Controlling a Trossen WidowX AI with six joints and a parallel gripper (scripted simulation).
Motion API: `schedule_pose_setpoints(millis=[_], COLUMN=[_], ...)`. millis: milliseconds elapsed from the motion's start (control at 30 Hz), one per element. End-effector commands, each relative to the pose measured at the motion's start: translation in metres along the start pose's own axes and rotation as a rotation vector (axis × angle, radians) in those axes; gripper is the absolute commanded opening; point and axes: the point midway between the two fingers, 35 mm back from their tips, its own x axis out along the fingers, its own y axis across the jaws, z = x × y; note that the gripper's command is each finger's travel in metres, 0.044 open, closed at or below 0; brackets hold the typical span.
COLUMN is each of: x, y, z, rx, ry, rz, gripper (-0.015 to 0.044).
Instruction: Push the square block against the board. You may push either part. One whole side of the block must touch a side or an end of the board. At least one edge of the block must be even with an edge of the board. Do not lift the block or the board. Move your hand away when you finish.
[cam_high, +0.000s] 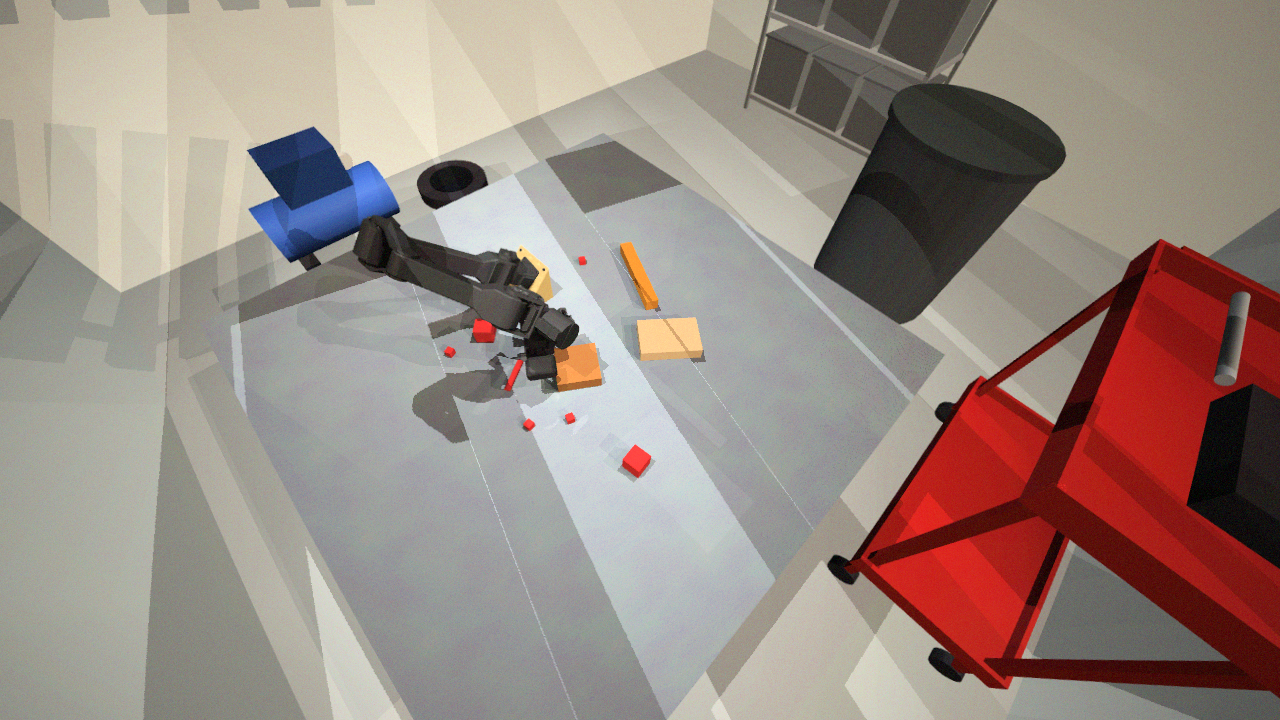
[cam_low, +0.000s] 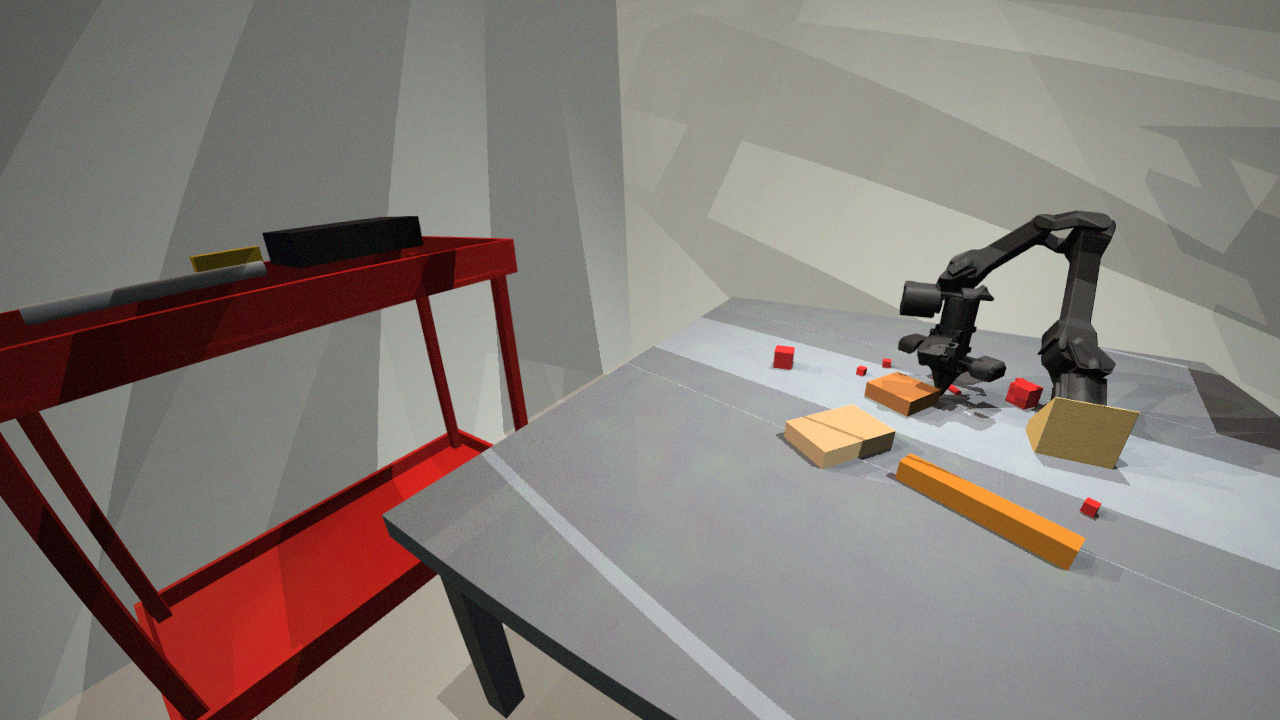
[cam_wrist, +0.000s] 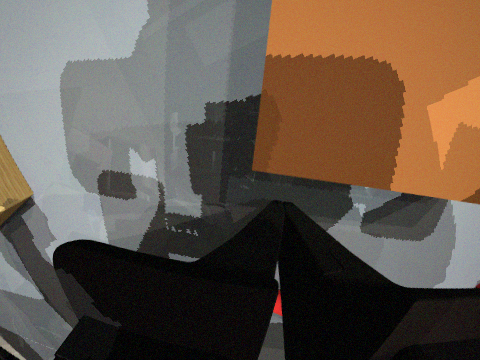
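Note:
The square block (cam_high: 579, 367) (cam_low: 902, 394) (cam_wrist: 335, 115) is orange and lies flat on the table. The board (cam_high: 670, 340) (cam_low: 839, 433) is pale tan, rectangular and flat, with a clear gap between it and the block; it is out of the wrist view. My gripper (cam_low: 940, 390) (cam_wrist: 280, 211) is shut and empty, pointing down at the arm side of the block. Its tips are low, by the block's near side and close to one corner. I cannot tell whether they touch it. In the top view the hand hides the tips.
An orange bar (cam_high: 639, 275) (cam_low: 989, 510) lies beyond the board. A yellow wooden wedge (cam_high: 542, 282) (cam_low: 1084, 434) stands near the arm. A red rod (cam_high: 513, 375) lies beside the hand. Larger red cubes (cam_high: 484, 331) (cam_high: 636, 460) and several tiny ones (cam_high: 570, 418) (cam_high: 581, 260) are scattered around.

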Motion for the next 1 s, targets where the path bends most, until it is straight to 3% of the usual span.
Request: schedule_pose_setpoints(millis=[0,967], x=[0.0,0.0], y=[-0.001,-0.003], z=[0.002,0.021], rx=[0.004,0.004], ry=[0.001,-0.002], rz=[-0.003,-0.001], gripper=[0.0,0.0])
